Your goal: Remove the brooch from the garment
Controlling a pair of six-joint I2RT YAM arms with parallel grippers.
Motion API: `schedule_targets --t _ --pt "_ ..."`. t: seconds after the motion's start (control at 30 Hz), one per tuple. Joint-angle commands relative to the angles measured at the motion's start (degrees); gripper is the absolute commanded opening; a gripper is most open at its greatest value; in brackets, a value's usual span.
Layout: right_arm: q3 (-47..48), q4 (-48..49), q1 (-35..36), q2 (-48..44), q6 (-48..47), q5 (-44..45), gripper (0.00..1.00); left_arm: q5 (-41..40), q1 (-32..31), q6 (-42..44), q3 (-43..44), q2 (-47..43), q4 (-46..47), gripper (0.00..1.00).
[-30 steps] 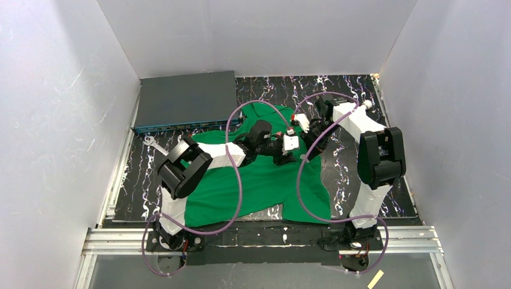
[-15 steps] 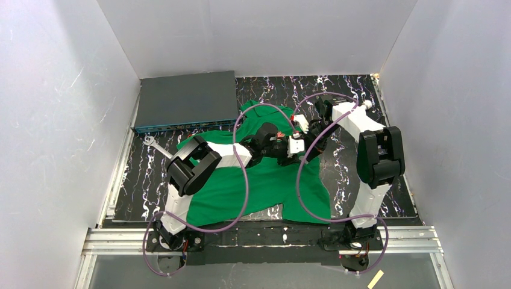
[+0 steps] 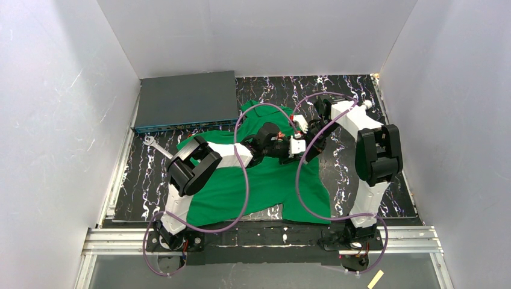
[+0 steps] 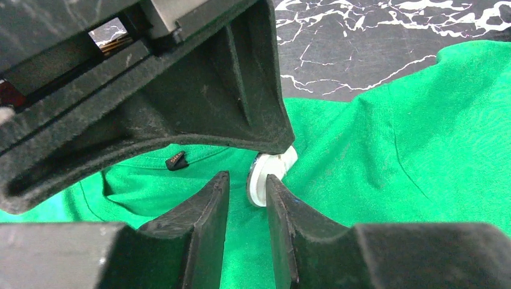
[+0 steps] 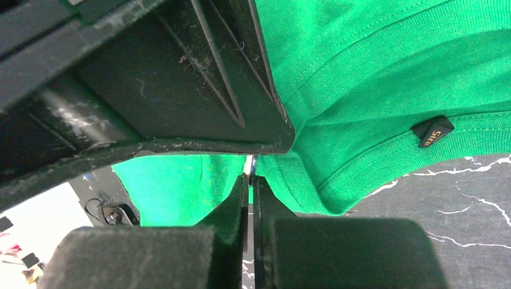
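From above: shows green polo shirt (image 3: pixel 265 180) spread across desk (image 3: pixel 135 180) middle, collar toward right side, left arm (image 3: pixel 226 155) and right arm (image 3: pixel 361 123) meeting by collar.

Left wrist: shows left gripper (image 4: pixel 247 180), jaws narrowly spread, grey round disc (image 4: pixel 277 164) just beyond one fingertip, against shirt.

Right wrist: shows right gripper (image 5: pixel 250 180), jaws pressed together at neckband edge near size label (image 5: pixel 432 131). Cannot make out brooch.

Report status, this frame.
Left gripper open, grey disc at its tips. Right gripper shut at garment collar. Brooch not clearly visible. Right finger overhangs disc.
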Motion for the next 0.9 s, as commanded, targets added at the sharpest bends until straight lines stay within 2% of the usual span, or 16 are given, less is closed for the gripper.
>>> schedule_targets --t 0.0,0.1,0.23,0.3,0.33,0.4,0.53,0.6,0.87 --pt "2.73 -2.8 -0.15 0.09 -1.6 -2.4 0.01 1.96 -0.52 0.44 1.13 0.73 0.25 0.27" --pt "3.29 -3.22 -0.15 0.34 -1.88 -2.97 0.01 2.52 -0.64 0.07 1.42 0.9 -0.52 0.23" --pt "3.38 -3.6 -0.22 0.06 -2.44 -3.58 0.01 2.66 -0.71 -0.22 1.51 0.64 -1.69 0.06" --pt "3.14 -3.2 -0.51 -0.19 -1.96 -3.71 0.01 2.36 -0.7 -0.89 1.31 0.39 -1.98 0.0" --pt "3.03 -2.76 -1.0 -0.31 -1.24 -3.95 0.02 1.69 -0.7 -1.51 1.36 0.35 -1.97 0.0" --pt "2.93 -1.8 -2.55 -0.52 0.33 -4.72 0.11 0.75 -0.62 -3.24 1.32 0.21 -1.98 0.0" --pt "3.08 -0.44 -7.09 -1.25 2.94 -6.34 0.45 1.25 -0.18 -7.71 1.15 -0.23 -1.96 0.0" --pt "2.41 0.53 -9.23 -2.13 4.37 -7.25 0.49 1.47 0.19 -11.26 1.72 0.05 -1.93 0.0" --pt "-7.71 13.38 -13.95 -8.9 15.85 -8.92 0.5 2.34 1.47 -29.81 4.97 2.06 -2.28 0.0"
